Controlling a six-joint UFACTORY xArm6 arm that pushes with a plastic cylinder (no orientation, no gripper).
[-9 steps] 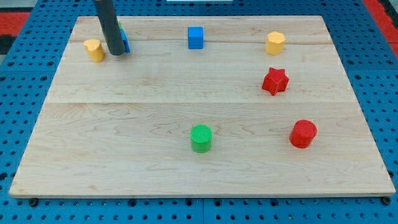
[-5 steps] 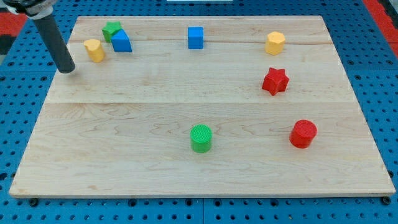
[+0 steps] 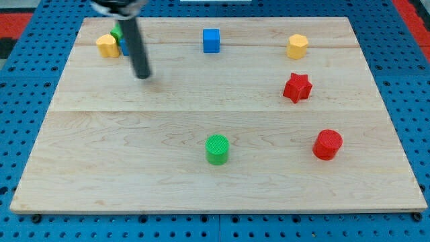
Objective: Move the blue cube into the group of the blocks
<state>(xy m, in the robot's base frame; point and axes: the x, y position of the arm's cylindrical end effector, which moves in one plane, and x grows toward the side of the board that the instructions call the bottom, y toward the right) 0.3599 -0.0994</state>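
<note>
A blue cube (image 3: 211,40) stands alone near the view's top middle of the wooden board (image 3: 215,181). At the top left is a group: a yellow block (image 3: 106,46), a green block (image 3: 117,31) and a second blue block (image 3: 124,47), the last two partly hidden behind my rod. My tip (image 3: 142,76) is moving fast just below and right of this group, well left of the lone blue cube and touching no block.
A yellow hexagonal block (image 3: 297,46) sits at the top right, with a red star (image 3: 297,87) below it. A red cylinder (image 3: 327,144) is at the lower right and a green cylinder (image 3: 217,148) at the bottom middle.
My tip swung from the group out to the board's left edge, then back right to below the group. The yellow block has shifted up and right, against the blue block.
</note>
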